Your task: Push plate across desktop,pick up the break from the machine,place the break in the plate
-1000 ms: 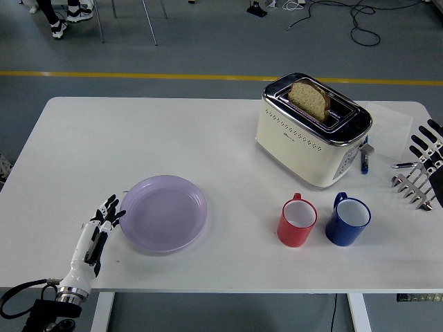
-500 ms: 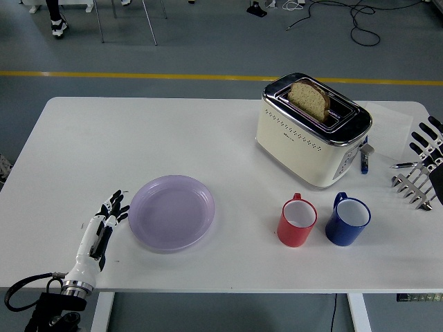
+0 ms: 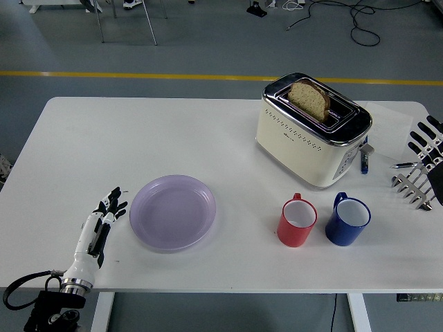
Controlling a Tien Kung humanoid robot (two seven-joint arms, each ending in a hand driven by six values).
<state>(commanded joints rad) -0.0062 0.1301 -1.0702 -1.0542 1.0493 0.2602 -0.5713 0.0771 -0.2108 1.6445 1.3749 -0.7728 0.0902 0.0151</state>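
Resting at the table's [image 3: 208,138] near left edge, the left hand [image 3: 100,221] is seen with fingers spread, just beside the plate [image 3: 173,211] but apart from it. The bread [image 3: 309,99] is held upright in the toaster [image 3: 311,131]. The right hand [image 3: 426,162] is spread at the right edge.

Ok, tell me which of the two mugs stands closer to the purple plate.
The red mug. It stands between the purple plate and the blue mug, which sits further right, beside it.
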